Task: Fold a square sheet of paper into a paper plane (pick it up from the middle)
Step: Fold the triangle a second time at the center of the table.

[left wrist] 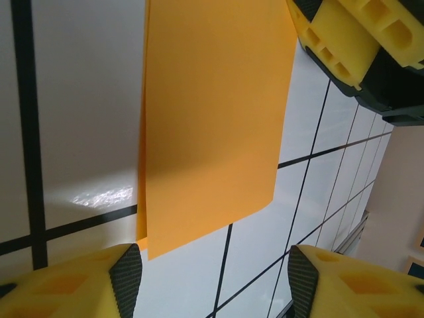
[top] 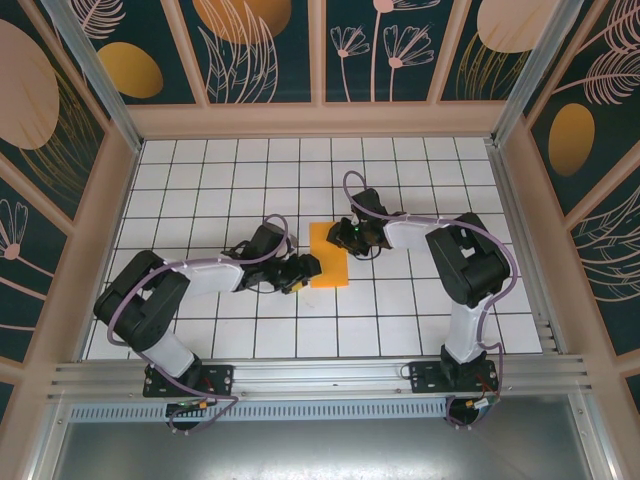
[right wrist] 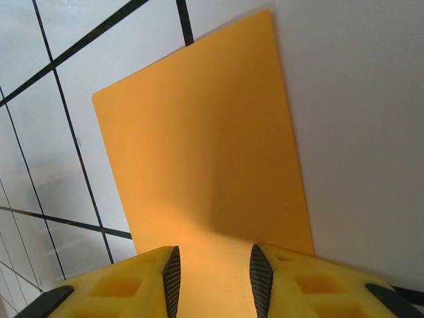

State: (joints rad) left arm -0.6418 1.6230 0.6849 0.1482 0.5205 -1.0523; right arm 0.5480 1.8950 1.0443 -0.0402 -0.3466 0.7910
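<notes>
Table (top: 200, 330): one, white, ruled with a dark grid, closed in on three sides by patterned panels (top: 260, 50).
Arms: two, black with pale grey sleeves. Left arm (top: 150, 300) and right arm (top: 465, 265) bolted side by side at the near edge, both bent inward toward the middle of the table.
Sheet of paper (top: 330, 258): one, bright orange, lying flat on the table near its middle, between the two claws. Seen as a rectangle, longer than wide, rather than a square. Two layers showing along one long edge in the left wrist view, the lower one peeking out just past the upper.
Claws: two, each with two yellow fingers faced with dark ribbed pads.
Left claw (top: 303, 270): released, jaws standing wide apart. Placed at the sheet's near left corner in the top view. In the left wrist view, the sheet's short edge just ahead of the fingers (left wrist: 93, 285), within the width of the gap, no pad seen touching it.
Right claw (top: 347, 238): released, jaws parted by a narrow gap. Placed at the sheet's far right part in the top view. In the right wrist view, low over the sheet's edge, orange paper showing between the pads (right wrist: 171, 278). Cannot tell whether the tips press on the paper.
</notes>
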